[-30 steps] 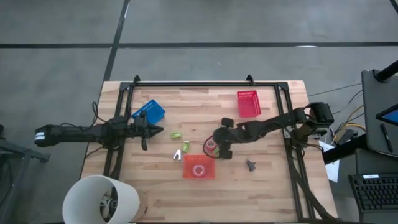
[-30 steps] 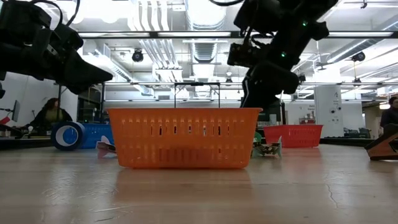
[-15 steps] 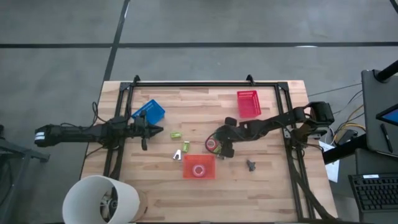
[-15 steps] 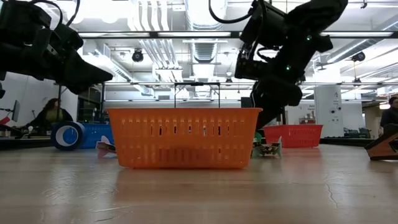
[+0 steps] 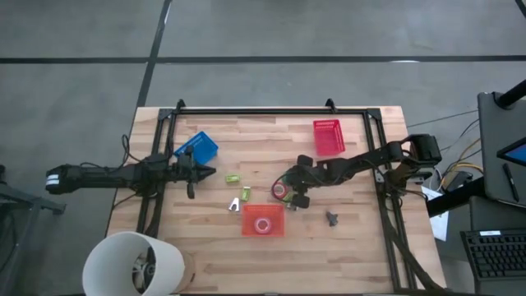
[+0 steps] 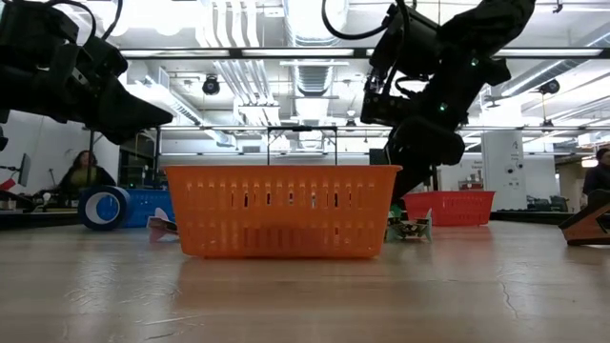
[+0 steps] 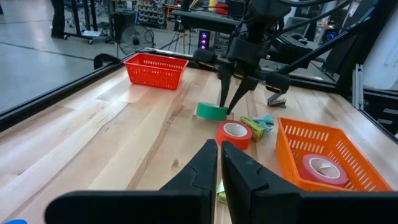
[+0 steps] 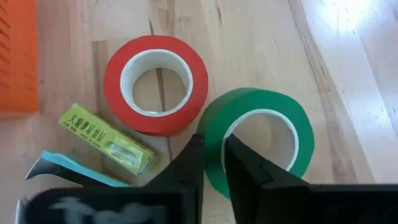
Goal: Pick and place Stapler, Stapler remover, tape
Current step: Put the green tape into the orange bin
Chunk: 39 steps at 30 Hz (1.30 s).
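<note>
The right gripper [image 8: 213, 163] pinches the green tape's [image 8: 258, 140] wall, apparently lightly. The red tape [image 8: 155, 84] touches it; a yellow-green stapler [image 8: 107, 139] lies beside, an orange basket [image 8: 17, 56] at the edge.

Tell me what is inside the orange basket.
One pinkish-red tape roll with a pale centre lies flat in the orange basket. In the left wrist view, the basket's near wall hides part of its floor; nothing else shows inside from above.
</note>
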### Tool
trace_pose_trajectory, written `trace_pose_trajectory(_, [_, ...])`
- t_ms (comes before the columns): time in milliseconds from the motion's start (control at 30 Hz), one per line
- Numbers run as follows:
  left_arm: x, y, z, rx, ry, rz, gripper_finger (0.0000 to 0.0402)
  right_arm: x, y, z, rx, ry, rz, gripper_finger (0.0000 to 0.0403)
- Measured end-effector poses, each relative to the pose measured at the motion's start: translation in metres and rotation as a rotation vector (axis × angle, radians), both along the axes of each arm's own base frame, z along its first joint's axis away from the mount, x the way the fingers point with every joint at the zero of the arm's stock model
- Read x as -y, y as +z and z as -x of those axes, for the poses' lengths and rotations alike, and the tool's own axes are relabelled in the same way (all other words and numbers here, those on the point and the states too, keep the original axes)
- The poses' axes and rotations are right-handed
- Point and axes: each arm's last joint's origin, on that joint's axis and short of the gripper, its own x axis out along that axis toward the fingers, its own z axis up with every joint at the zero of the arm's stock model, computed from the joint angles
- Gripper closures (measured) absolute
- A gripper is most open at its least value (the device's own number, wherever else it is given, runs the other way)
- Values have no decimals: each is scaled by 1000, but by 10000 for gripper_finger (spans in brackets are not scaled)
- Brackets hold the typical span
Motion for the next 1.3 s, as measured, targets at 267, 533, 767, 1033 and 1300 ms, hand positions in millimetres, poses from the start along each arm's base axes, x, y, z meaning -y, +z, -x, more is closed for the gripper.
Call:
trace_pose_trajectory(267, [0, 0, 0, 0, 0, 0, 378, 0, 0, 0, 0, 11, 8, 363])
trace_pose_trajectory(533, [0, 0, 0, 0, 1, 0, 378, -8, 32, -6, 115, 16, -7, 369])
trace_pose_trajectory(767, [0, 0, 0, -1, 1, 0, 376, -48, 70, -18, 288, 194, -97, 366])
trace_pose_trajectory(1033, [0, 0, 0, 0, 0, 0, 376, -98, 72, -35, 306, 370, -96, 365])
trace_pose_trajectory(1300, [0, 0, 0, -1, 0, 0, 378, -115, 54, -60, 200, 414, -69, 365])
